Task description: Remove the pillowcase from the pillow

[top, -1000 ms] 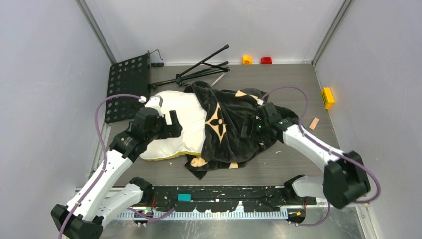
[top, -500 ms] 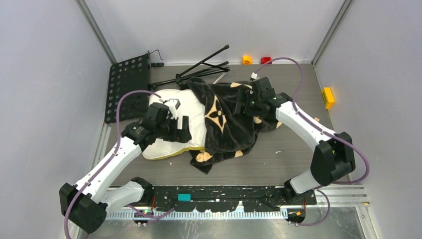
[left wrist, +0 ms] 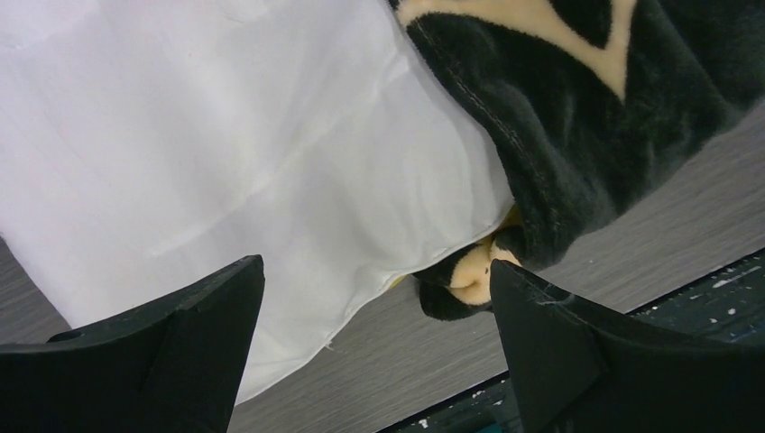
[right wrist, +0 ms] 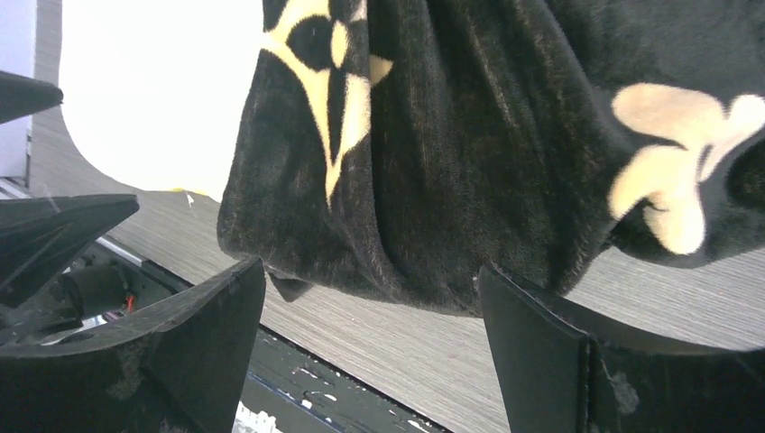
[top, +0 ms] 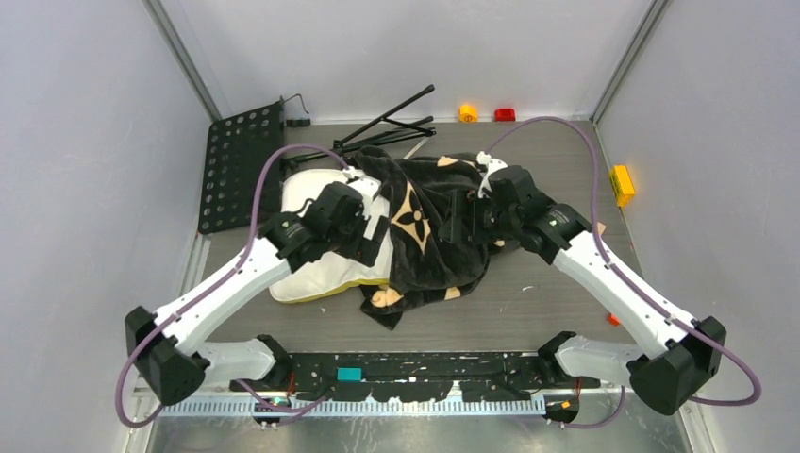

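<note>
Found the pillow (top: 321, 274) lying on the table (top: 566, 151) left of the middle, plump and cream-white, with a yellowish edge along the side facing the near edge. Saw the pillowcase (top: 434, 245) drawn over the right part of the pillow only, heaped in soft black folds across the table's middle, one corner trailing toward the near edge. Noted the left part of the pillow bare.

Spotted the left gripper (top: 377, 238) over the line between bare cushion and black plush, jaws spread wide, gripping nothing. From the left wrist camera, made out both black fingers (left wrist: 180, 352) standing well apart, with white cushion and the pillowcase hem between and beyond them. Could not tell whether touching the pillow or just above.

Spotted the right gripper (top: 467, 219) over the far side of the heaped pillowcase, jaws likewise wide apart, nothing clamped. Saw plush and pale flower print past the tips in the right wrist view.

Counted a folded black stand (top: 382, 132), an orange block (top: 468, 112) and a red block (top: 505, 114) along the far edge, a black perforated plate (top: 245, 165) at the far left corner, a yellow block (top: 621, 184) by the right edge
</note>
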Controlling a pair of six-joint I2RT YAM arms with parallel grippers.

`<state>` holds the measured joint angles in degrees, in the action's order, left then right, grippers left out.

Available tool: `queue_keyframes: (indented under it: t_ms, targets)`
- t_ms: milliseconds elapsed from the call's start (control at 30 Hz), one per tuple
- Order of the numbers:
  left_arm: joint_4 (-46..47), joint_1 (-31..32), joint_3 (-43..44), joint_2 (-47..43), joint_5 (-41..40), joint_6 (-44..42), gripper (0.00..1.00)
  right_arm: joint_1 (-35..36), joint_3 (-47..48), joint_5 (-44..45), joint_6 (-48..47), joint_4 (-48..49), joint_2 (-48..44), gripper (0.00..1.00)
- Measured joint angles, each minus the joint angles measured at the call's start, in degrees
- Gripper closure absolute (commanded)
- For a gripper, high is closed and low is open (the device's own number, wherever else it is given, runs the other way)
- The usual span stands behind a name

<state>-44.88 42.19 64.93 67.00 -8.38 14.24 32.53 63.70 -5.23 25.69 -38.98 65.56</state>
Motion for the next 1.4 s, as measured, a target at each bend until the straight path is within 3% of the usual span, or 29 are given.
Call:
queue_keyframes:
  t_ms: [100,333,400,500,533,600,633,733,767,900,1000,1200,1400]
  targets:
    - [-0.94,0.55,1.18,4.39,-1.7,-0.52,0.0,2.25,-0.09,0.09,0.39,0.74,3.21,0.09]
    - [-1.99,0.59,0.13,9.29,-1.51,-1.92,0.0,7.61,-1.97,0.33,1.68,5.38,12.44,0.28]
    - [-1.09,0.59,-1.09,9.38,-0.79,-1.81,0.01,7.98,-2.43,1.14,2.12,6.82,14.25,0.4]
    - [0.35,0.59,-2.71,10.4,-0.48,-0.48,0.08,8.02,-2.8,2.73,2.56,8.63,16.28,0.67]
    - [1.38,0.59,-3.56,11.02,-0.59,0.39,0.13,8.02,-3.21,3.52,2.82,9.42,16.61,0.77]
    - [3.21,0.59,-5.49,11.87,-0.83,2.03,0.32,8.0,-4.31,4.7,3.08,10.62,16.59,0.96]
    - [4.39,0.59,-6.64,12.09,-1.09,2.67,0.42,8.0,-4.74,5.18,3.04,10.99,16.57,0.99]
    - [7.87,0.59,-9.7,12.15,-2.47,4.46,0.97,8.0,-7.08,7.91,3.72,12.55,15.58,1.0]
    - [9.11,0.59,-10.49,12.15,-3.13,4.98,1.0,8.0,-8.11,9.62,4.02,12.63,14.56,1.0]
    - [12.0,0.66,-11.91,11.78,-6.49,7.23,1.0,5.66,-9.88,14.56,4.92,12.26,9.46,1.0]
    - [13.35,-0.46,-12.92,9.99,-6.99,9.38,1.0,-2.62,-12.41,14.45,6.88,12.15,3.96,1.0]
    - [19.98,-12.11,-15.47,1.38,4.55,15.52,1.0,-22.18,-17.46,6.93,11.23,11.67,-4.31,1.0]
    - [21.09,-15.89,-17.33,-1.14,9.07,18.14,1.0,-27.39,-17.62,-0.5,11.96,11.41,-4.79,1.0]
